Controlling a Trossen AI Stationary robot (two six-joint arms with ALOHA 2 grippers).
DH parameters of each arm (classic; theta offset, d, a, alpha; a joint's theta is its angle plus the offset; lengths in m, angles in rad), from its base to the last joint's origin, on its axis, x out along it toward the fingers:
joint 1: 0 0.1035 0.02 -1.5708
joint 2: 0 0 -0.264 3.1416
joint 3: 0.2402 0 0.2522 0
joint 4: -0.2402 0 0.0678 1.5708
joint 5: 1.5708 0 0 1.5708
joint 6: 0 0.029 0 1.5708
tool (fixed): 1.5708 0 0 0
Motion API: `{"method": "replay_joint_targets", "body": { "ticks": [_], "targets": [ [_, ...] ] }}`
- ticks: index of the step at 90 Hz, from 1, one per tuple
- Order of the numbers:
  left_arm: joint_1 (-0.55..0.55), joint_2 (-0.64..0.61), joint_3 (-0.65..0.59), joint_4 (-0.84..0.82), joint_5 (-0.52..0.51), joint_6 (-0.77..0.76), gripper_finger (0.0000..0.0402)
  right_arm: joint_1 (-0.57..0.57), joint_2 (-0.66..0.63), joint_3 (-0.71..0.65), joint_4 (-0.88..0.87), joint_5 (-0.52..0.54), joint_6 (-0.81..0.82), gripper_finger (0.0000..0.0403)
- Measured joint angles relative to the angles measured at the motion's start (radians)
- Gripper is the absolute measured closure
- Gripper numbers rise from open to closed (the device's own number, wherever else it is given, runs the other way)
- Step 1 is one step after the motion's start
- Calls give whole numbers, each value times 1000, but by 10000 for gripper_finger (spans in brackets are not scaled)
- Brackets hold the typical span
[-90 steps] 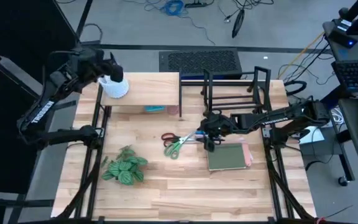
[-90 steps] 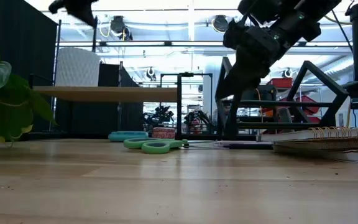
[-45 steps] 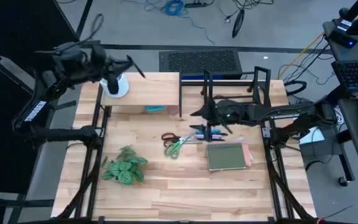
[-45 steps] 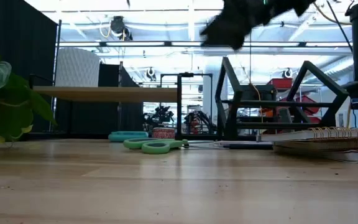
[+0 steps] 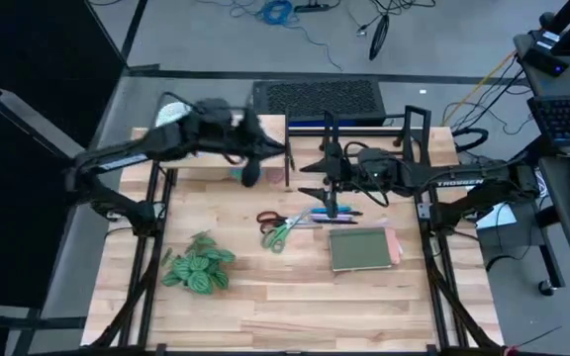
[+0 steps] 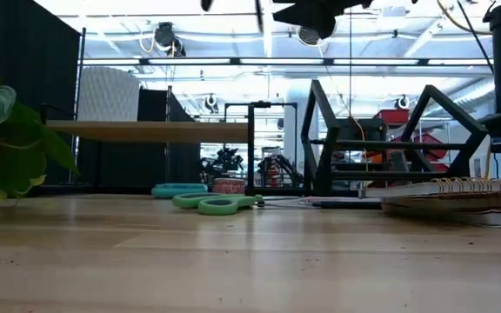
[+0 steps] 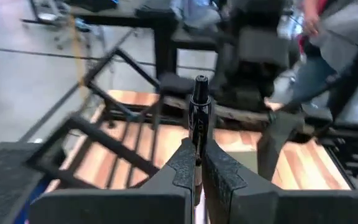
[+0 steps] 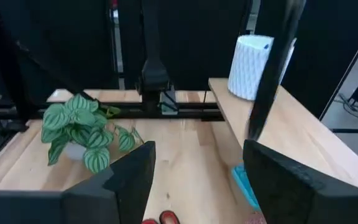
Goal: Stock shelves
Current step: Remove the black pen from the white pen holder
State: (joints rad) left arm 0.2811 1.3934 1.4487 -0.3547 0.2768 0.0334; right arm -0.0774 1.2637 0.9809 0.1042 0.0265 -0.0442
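Note:
My left gripper (image 7: 199, 163) is shut on a black pen (image 7: 199, 112). It hangs above the right end of the pale-wood shelf (image 5: 216, 148), close to the black wire rack (image 5: 374, 138). A white cup (image 5: 171, 114) stands on that shelf's left end. My right gripper (image 8: 197, 165) is open and holds nothing. In the high view it (image 5: 319, 180) hovers by the rack's near left corner, over loose pens (image 5: 327, 213) that lie on the table. My left gripper pinches the pen's lower barrel (image 7: 197, 149) between its two fingers. The pen runs along the fingers and sticks out well beyond their tips, cap end forward. The fingers reach from the table's left toward the rack, and the pen is lifted clear of everything.
Green scissors (image 5: 280, 230) and a green spiral notebook (image 5: 364, 247) lie mid-table. A potted plant (image 5: 201, 265) stands near left. A teal tape roll (image 5: 247, 173) lies under the shelf. A person moves in the room beyond the table (image 7: 328, 37).
My left gripper has come away from the white cup with the pen and swept toward the table's right edge, along the shelf to the rack. My right gripper has risen from the pens beside the notebook and gone toward the far edge, up to the top edge of the low view.

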Motion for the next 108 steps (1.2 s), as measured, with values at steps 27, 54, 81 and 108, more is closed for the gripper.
{"method": "replay_joint_targets", "body": {
  "ticks": [27,54,81,108],
  "targets": [
    [-72,58,0,60,1,1,401,0,0,0,-8,-2,-2,177],
    [-93,58,0,89,0,1,401,0,0,0,-3,-1,-3,205],
    [-102,85,1,87,-2,2,401,1,-1,1,-104,0,-19,384],
    [-100,95,2,-54,-103,1,352,1,6,-5,-496,-1,25,385]
  ]
}}
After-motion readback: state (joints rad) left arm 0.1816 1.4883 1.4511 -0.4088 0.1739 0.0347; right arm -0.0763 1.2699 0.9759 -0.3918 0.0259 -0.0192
